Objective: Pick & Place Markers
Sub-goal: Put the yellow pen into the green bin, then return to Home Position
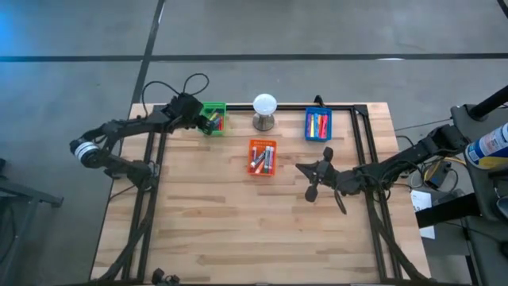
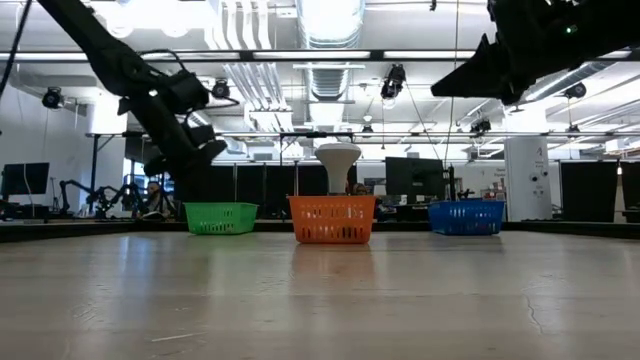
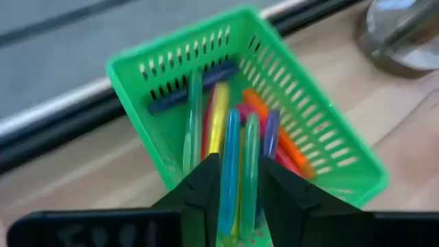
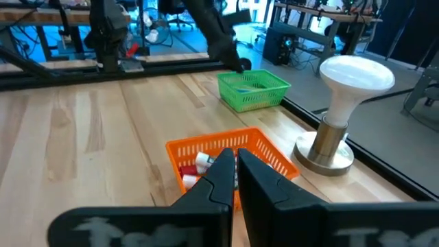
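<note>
- Three small slotted bins sit along the table's far side, placed here by the white ball on a grey stand (image 1: pixel 264 110): the green bin (image 1: pixel 213 117) to its left, the blue bin (image 1: pixel 317 125) to its right, the orange bin (image 1: pixel 262 156) in front of it, toward the table's middle.
- The green bin (image 3: pixel 240 123) holds a loose bundle of markers (image 3: pixel 236 147): light green, yellow, blue, teal, purple, orange, pink, plus a dark blue one lying crosswise against the end wall farthest from the left gripper.
- Most of those markers run lengthwise along the bin, roughly parallel; I cannot make out which ends carry the caps.
- The orange bin (image 4: pixel 233 154) holds several markers, red and white among them; from above they lie along the bin's long side.
- The blue bin holds red and yellow markers, also lying lengthwise.
- The left gripper (image 3: pixel 239 195) hangs just over the green bin's left end, its fingers slightly apart with the blue and teal markers showing in the gap; whether it grips any I cannot tell.
- The right gripper (image 4: pixel 235 175) is right of the orange bin, raised off the table, fingers nearly together and holding nothing.
</note>
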Robot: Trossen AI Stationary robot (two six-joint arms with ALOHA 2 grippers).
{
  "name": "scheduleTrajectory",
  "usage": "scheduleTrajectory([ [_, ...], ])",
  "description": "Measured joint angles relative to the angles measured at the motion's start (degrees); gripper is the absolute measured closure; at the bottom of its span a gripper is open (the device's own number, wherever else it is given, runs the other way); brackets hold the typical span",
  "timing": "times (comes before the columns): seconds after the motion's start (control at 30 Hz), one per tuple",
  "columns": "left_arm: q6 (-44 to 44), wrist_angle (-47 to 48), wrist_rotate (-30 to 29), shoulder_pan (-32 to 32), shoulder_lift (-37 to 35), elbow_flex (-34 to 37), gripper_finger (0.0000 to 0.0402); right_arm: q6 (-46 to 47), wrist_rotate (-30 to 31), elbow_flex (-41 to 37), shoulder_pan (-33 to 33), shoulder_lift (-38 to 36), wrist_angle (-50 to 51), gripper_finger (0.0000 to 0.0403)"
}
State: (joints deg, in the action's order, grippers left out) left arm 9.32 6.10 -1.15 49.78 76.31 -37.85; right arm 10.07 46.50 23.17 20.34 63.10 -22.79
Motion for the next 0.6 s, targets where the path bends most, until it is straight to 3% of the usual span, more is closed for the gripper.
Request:
scheduleTrajectory([
  [0.17,-1.18,0.65,2.94,-1.58,-6.81,1.59,0.0316,0.22,-0.43,-2.12,-0.02,0.01,-0.38,0.039],
  [0.23,-1.74,-1.84,3.19,-4.15,-11.22,4.35,0.0331,-0.64,-3.27,-4.0,-0.9,0.01,-2.01,0.039],
  [0.3,-1.8,-7.89,3.23,-7.45,-15.93,9.11,0.0352,-2.19,-9.93,-6.92,-3.06,0.01,-6.85,0.039],
  [0.5,-2.74,-30.72,7.79,-17.43,-27.45,24.96,0.0398,-8.3,-40.25,-16.5,-14.8,0.51,-29.58,0.039],
  [0.6,-4.79,-34.65,10.26,-20.22,-32.05,29.34,0.0399,-9.87,-47.32,-18.85,-20.98,0.09,-32.25,0.039],
])
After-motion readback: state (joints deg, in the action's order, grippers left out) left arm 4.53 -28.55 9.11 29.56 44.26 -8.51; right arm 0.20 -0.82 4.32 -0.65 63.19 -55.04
